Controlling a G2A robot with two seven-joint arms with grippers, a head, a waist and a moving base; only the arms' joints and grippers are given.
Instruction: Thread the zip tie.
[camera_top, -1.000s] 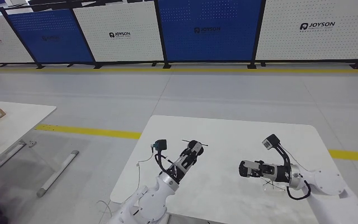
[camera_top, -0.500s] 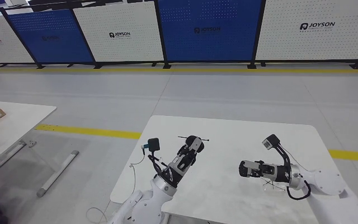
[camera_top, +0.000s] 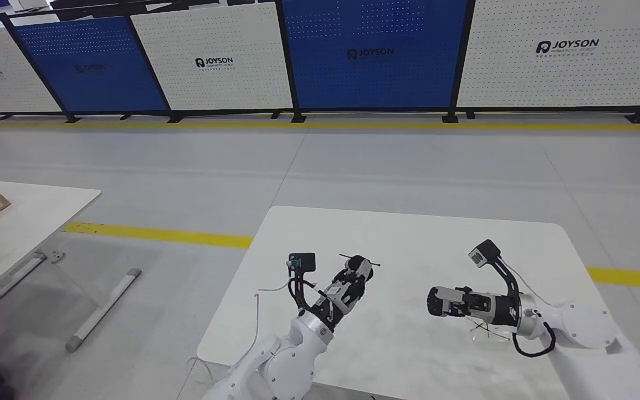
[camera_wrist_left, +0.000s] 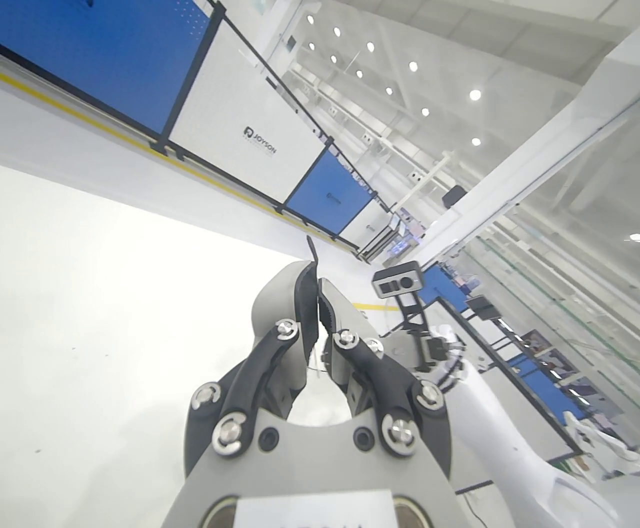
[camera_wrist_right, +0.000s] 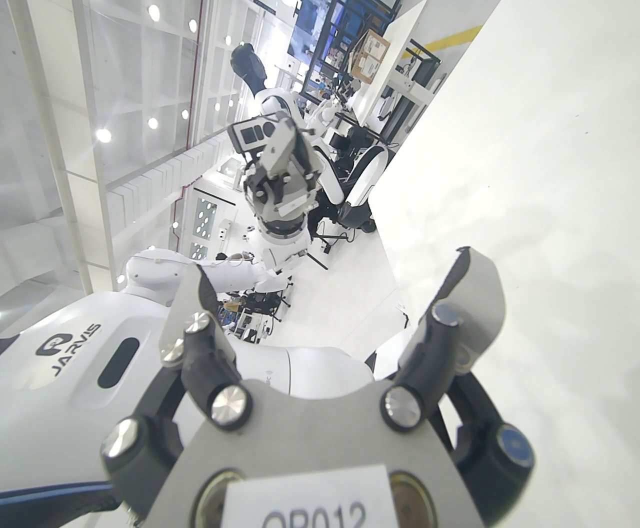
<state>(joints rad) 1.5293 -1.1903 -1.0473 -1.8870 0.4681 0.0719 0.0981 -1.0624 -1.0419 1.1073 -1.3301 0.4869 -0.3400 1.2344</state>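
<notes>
- The left gripper (camera_top: 356, 270) (camera_wrist_left: 318, 282) sits over the near-left part of the flat white table (camera_top: 420, 230). Its two fingers are squeezed together on a thin black plastic zip tie (camera_top: 346, 257) (camera_wrist_left: 312, 250).
- From the left wrist cam, a short dark stub of the zip tie pokes out past the fingertips. The rest is buried between the pads, and honestly I can't tell which end it is.
- From the top it's a hairline sticking out either side of the fingers, and the head is too small to make out.
- The right gripper (camera_top: 432, 300) (camera_wrist_right: 332, 275) is well apart to the right and points toward the left one. Its fingers are spread wide with nothing between them.
- Some thin dark wiry bits (camera_top: 482, 333) lie on the table under the right forearm, too small to say what they are.
</notes>
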